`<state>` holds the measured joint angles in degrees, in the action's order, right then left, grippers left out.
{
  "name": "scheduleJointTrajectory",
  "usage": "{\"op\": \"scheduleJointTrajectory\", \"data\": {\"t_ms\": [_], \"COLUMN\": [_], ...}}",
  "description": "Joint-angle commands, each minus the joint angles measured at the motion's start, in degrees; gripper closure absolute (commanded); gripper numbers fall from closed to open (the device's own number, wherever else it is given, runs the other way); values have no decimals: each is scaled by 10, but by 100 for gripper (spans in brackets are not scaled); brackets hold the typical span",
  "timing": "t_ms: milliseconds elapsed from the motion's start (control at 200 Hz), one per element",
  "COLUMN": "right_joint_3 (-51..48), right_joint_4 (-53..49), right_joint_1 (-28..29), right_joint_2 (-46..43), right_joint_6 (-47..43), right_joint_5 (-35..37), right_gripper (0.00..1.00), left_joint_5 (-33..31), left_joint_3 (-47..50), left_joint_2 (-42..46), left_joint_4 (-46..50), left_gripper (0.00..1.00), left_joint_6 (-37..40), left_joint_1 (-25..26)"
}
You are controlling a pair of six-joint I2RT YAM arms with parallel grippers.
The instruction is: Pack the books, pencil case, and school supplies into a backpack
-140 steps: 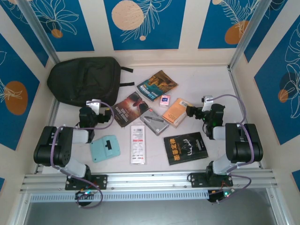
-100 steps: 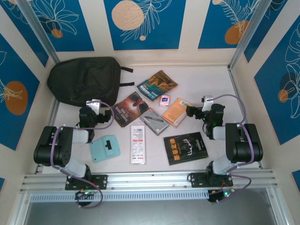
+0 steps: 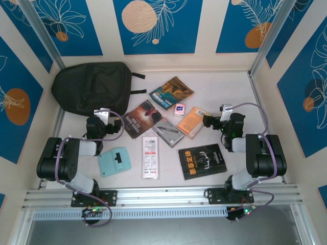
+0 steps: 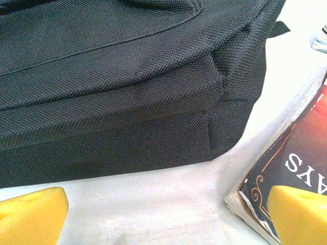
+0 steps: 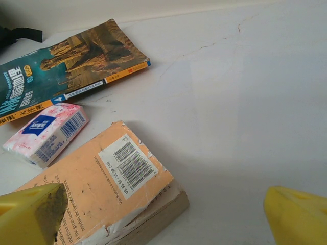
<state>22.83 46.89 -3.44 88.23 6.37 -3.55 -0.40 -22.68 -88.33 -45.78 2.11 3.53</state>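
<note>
The black backpack [image 3: 92, 87] lies shut at the back left, its lower corner [image 4: 127, 102] just ahead of my open left gripper [image 4: 163, 222] [image 3: 103, 115]. Beside that gripper lies the dark brown book [image 3: 142, 118] [image 4: 299, 153]. My right gripper [image 3: 208, 121] [image 5: 163, 222] is open, low over the corner of the orange book [image 3: 192, 121] [image 5: 97, 189]. Beyond it are the tiny white-pink box [image 3: 179, 109] [image 5: 46, 132] and the blue-and-orange book [image 3: 171, 92] [image 5: 71, 61]. The black book [image 3: 202, 161], grey pencil case [image 3: 168, 132], white packet [image 3: 150, 157] and teal piece [image 3: 114, 161] lie nearer.
White walls with blue panels close in the table on three sides. A metal rail [image 3: 163, 196] with both arm bases runs along the near edge. Bare table [image 3: 225, 87] lies at the back right.
</note>
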Motion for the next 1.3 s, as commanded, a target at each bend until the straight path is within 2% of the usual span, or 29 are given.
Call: {"op": "scheduleJointTrajectory", "data": {"t_ms": [0,160,255,305,365,440,580,655,760,855,915,985,1060,1160,1240,1295], "right_joint_3": [8,5,3,11,41,82,167,210,258,295,328,361,331,261,265,280], "right_joint_4": [7,11,12,-32,-129,-199,-269,-330,-445,-553,-643,-785,-776,-714,-748,-784], "right_joint_1": [0,1,3,23,59,108,189,251,346,408,438,436,397,321,289,293], "right_joint_2": [-4,-7,-15,-51,-107,-159,-237,-268,-314,-346,-358,-382,-424,-476,-459,-432], "right_joint_6": [-2,-2,-22,-43,-63,-96,-66,-64,-60,32,71,156,159,234,278,284], "right_joint_5": [-9,-10,-57,-43,26,72,106,98,121,185,208,186,116,28,-5,-5], "right_gripper": [1,1,1,1,1,1,1,1,1,1,1,1,1,1,1,1], "left_joint_5": [12,14,15,16,9,-3,32,92,61,52,80,76,31,154,165,134], "left_joint_3": [-11,-7,-32,-51,-71,-91,-146,-208,-302,-354,-370,-380,-385,-324,-293,-287], "left_joint_2": [6,11,74,113,174,248,338,347,336,321,311,297,275,264,270,279], "left_joint_4": [-4,-7,90,146,200,249,350,450,635,766,815,890,962,913,881,876], "left_gripper": [0,0,0,0,0,0,0,0,0,0,0,0,0,0,0,0], "left_joint_6": [9,10,21,33,42,38,-15,-40,-91,-174,-198,-265,-317,-363,-403,-414], "left_joint_1": [-4,-3,4,15,34,64,120,146,193,218,226,225,219,163,129,115]}}
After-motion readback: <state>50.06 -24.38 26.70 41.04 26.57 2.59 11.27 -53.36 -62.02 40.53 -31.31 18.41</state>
